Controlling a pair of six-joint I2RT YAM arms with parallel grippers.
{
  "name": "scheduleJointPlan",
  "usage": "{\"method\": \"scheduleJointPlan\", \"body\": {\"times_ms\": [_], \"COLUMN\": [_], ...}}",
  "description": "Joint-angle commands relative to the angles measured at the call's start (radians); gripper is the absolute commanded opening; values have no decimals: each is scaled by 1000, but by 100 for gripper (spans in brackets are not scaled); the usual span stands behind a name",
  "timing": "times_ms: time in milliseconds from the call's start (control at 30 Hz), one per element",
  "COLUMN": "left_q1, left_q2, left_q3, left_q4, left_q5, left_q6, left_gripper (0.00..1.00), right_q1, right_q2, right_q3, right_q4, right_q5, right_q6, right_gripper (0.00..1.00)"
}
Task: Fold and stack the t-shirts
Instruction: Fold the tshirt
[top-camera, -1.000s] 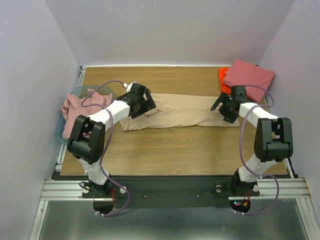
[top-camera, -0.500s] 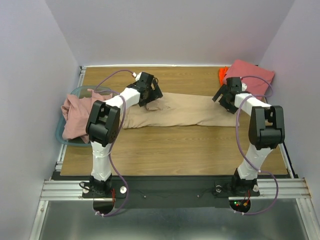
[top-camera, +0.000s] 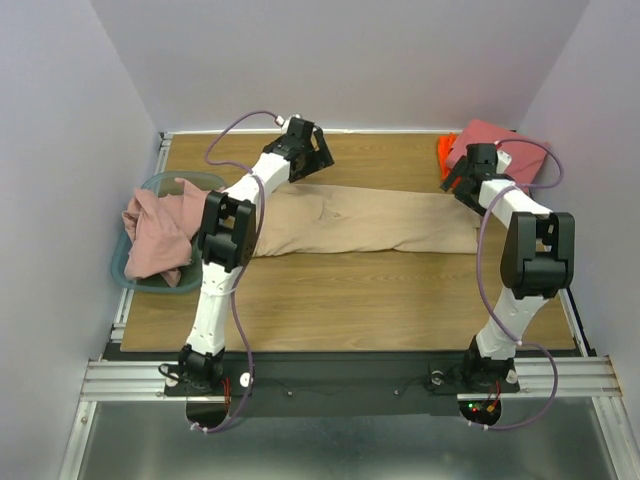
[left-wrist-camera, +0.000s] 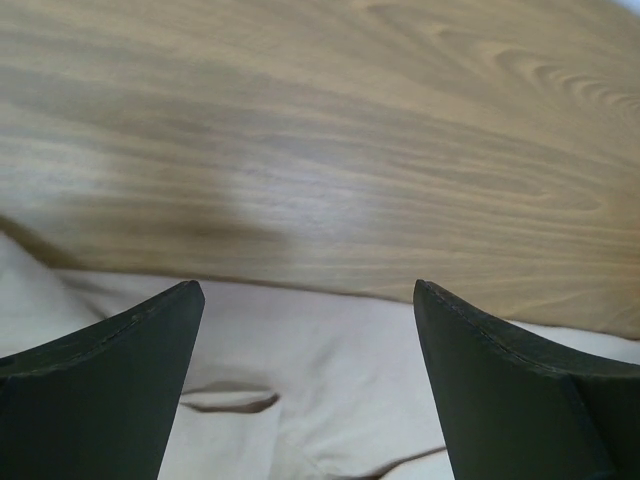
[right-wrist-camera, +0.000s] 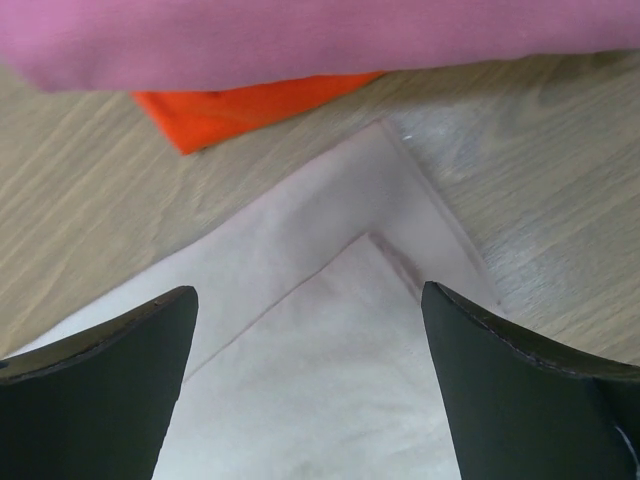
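Left end effector (left-wrist-camera: 307, 287), right end effector (right-wrist-camera: 308, 288) moved back, over tan t-shirt (top-camera: 370, 220) edge

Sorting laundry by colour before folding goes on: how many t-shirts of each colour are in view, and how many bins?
Tan t-shirt: 1
Dusty pink t-shirt: 1
Salmon-red t-shirt: 1
Orange t-shirt: 1
Teal bin: 1
Total: 5

A spread t-shirt (top-camera: 370, 220) lies across the worktop (top-camera: 350, 290). Left of it, a crumpled t-shirt (top-camera: 160, 230) sits in a bin (top-camera: 122, 268). At far right, a folded t-shirt (top-camera: 510, 150) tops an underlying t-shirt (top-camera: 445, 153).
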Motion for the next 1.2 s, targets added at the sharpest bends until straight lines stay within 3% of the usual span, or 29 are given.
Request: {"method": "scheduleJointPlan", "body": {"times_ms": [0,33,167,333,467,633,733,867,933,1000,1033,1067,1167], "left_q1": [-5,-8,-21,-35,-35,-33,-13,-12,-13,-13,-15,-16,-22], "left_q2": [-182,-270,-443,-590,-576,-472,-338,-100,-13,83,176,221,333], "left_q3": [-156,-254,-411,-654,-841,-880,-753,-388,-180,-14,142,216,351], "left_q4": [26,75,110,142,174,185,165,45,7,-30,-53,-58,62], "left_q5": [-10,-36,-75,-109,-115,-136,-143,-112,-27,11,59,87,228], "left_q6": [26,23,18,-27,-59,-80,-42,28,51,58,52,43,-14], "left_gripper": [98,98,98,98,98,98,98,98,98,98,98,98,99], "right_q1": [3,3,23,74,84,133,170,294,377,519,575,698,904], "right_q2": [-124,-130,-129,-77,-44,-122,-229,-418,-531,-586,-622,-630,-627], "right_q3": [-12,-35,-95,-144,-189,-358,-483,-717,-781,-877,-911,-931,-957], "right_q4": [25,26,37,46,49,57,55,42,35,38,51,70,103], "right_q5": [-106,-139,-252,-194,-191,-160,-177,-170,-188,-250,-274,-286,-274], "right_q6": [-47,-61,-72,-60,-41,28,91,229,285,345,402,430,522], "right_gripper": [100,100,100,100,100,100,100,100,100,100,100,100,100]}}
